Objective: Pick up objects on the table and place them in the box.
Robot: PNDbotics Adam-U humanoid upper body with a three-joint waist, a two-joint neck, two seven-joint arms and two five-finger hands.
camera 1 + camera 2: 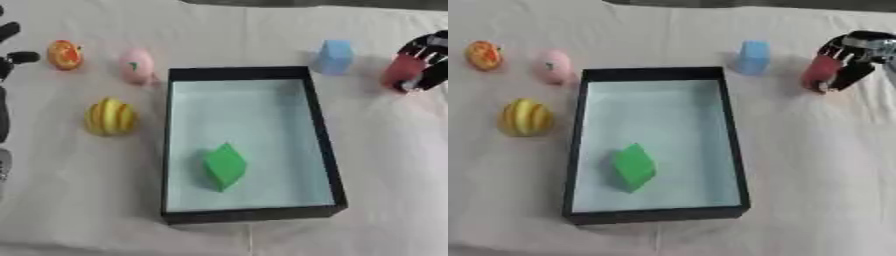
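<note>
The right hand [846,62] was at the far right of the counter [815,165], its fingers curled round a red block [822,70]. Whether the block had left the cloth could not be told. The box [328,145], black-walled with a pale floor, lay to the hand's left and nearer the robot, its long axis running away from the robot. A green block [225,165] already lay inside it, toward the near end. By my reading, the coming move turned on carrying the red block leftward and nearer, over the box's right wall.

A blue block [753,57] stood just beyond the box's far right corner, between hand and box, so it could be brushed on the way. On the box's left sat a pink egg shape [136,65], an orange fruit [65,54] and a striped yellow fruit [110,116], all nearer the left hand [9,60], which showed at the left edge; its finger state could not be told. No writing or labels were readable.
</note>
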